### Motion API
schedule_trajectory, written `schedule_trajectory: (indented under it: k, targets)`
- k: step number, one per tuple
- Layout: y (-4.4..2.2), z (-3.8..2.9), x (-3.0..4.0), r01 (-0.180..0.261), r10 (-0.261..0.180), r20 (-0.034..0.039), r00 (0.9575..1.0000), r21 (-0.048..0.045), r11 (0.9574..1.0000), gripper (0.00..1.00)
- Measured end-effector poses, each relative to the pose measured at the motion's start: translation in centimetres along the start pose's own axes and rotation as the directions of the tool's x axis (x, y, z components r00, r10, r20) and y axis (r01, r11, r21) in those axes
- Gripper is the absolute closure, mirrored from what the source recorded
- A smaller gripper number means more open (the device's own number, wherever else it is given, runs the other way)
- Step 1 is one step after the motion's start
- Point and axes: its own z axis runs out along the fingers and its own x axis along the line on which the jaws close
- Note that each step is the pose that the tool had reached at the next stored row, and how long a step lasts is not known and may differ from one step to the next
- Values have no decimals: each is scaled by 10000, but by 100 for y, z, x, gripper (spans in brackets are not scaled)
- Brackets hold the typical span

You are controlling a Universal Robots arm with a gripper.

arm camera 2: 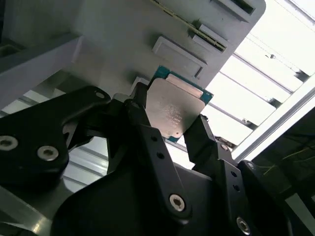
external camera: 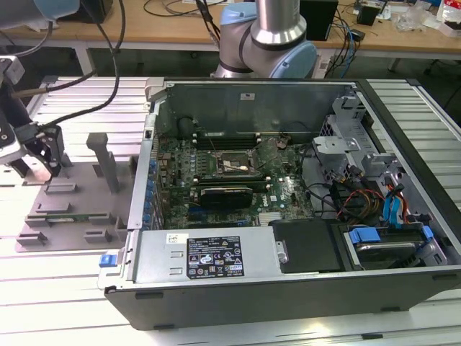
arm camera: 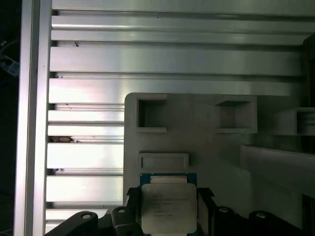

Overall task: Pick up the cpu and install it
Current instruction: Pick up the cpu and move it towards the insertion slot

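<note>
The cpu (arm camera 2: 174,110) is pinched by its edges in the claw (arm camera 2: 171,117), mid-frame in the second wrist view, probably so the metal top is spared. It's held over the grey tray (external camera: 108,216) at the exterior view's left edge.

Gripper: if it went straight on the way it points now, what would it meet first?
Most likely the grey tray, straight beyond the cpu held in the gripper; the gap is hard to judge.
</note>
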Motion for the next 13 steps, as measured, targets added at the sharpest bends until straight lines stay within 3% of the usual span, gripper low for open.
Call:
schedule_trajectory:
  k: [4, 13]
  targets:
    - [7, -92, -3, 1, -1, 3, 10000, 0, 10000, 45]
    - [27, -399, -11, 0, 0, 6, 10000, 0, 10000, 45]
